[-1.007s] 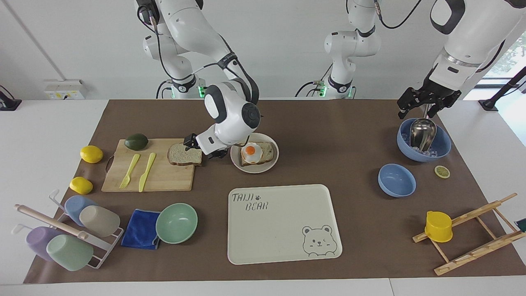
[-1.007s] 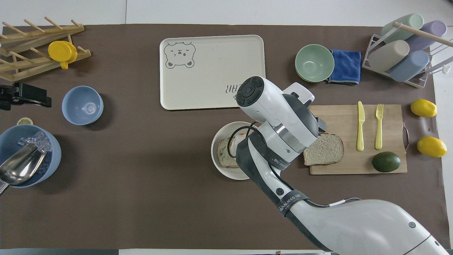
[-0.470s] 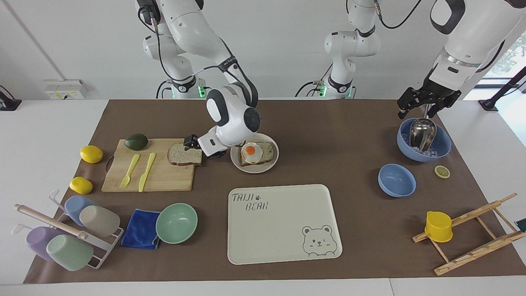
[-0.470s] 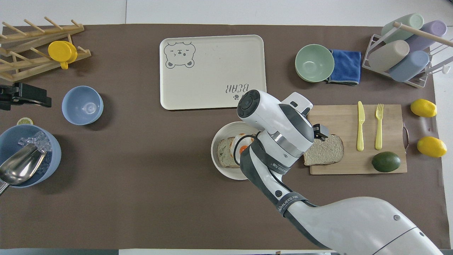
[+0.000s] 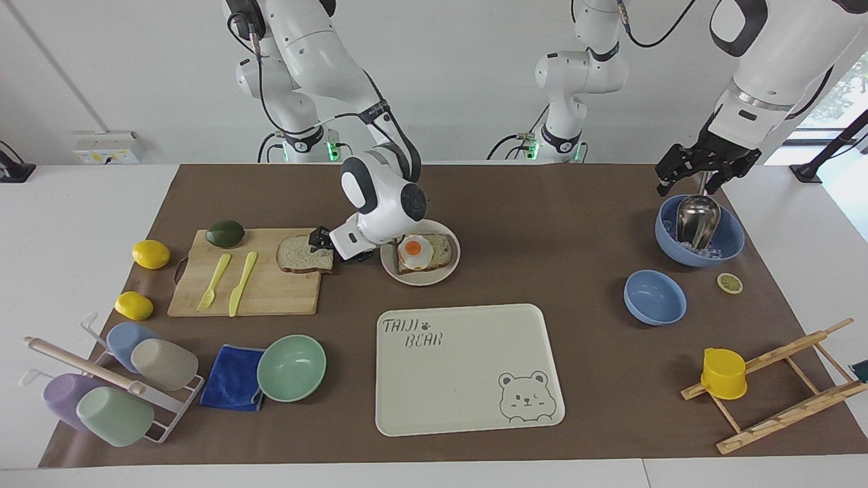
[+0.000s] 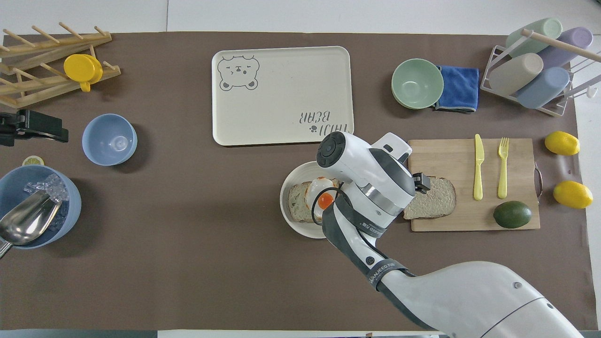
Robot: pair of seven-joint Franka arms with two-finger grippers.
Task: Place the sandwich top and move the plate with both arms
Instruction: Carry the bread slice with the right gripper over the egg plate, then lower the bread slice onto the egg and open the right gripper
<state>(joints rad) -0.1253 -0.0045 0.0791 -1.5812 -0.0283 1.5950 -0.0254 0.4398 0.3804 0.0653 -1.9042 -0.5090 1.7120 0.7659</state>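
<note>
The sandwich top (image 5: 303, 254) lies flat on the wooden cutting board (image 5: 261, 298), at the board's edge beside the plate. My right gripper (image 5: 324, 245) is low at the slice's plate-side edge and covers that edge from above (image 6: 419, 182). The sandwich top (image 6: 434, 197) shows mostly uncovered from overhead. The small round plate (image 5: 386, 261) sits beside the board and carries a bread slice with a fried egg (image 5: 415, 249). My left gripper (image 5: 702, 169) hangs open high up beyond the large blue bowl (image 5: 729, 247) at the left arm's end, holding nothing.
A yellow knife (image 5: 242, 281), a fork (image 5: 213, 281) and an avocado (image 5: 225, 233) share the board. The bear tray (image 5: 468, 369) lies farther from the robots than the plate. The mint-green bowl (image 5: 291, 367), a blue cloth, a cup rack, lemons, a small blue bowl (image 5: 654, 297) and a wooden rack stand around.
The right arm's wrist has drawn back toward the robots and its gripper has settled lower onto the slice's edge. The bread, plate and left arm have not moved.
</note>
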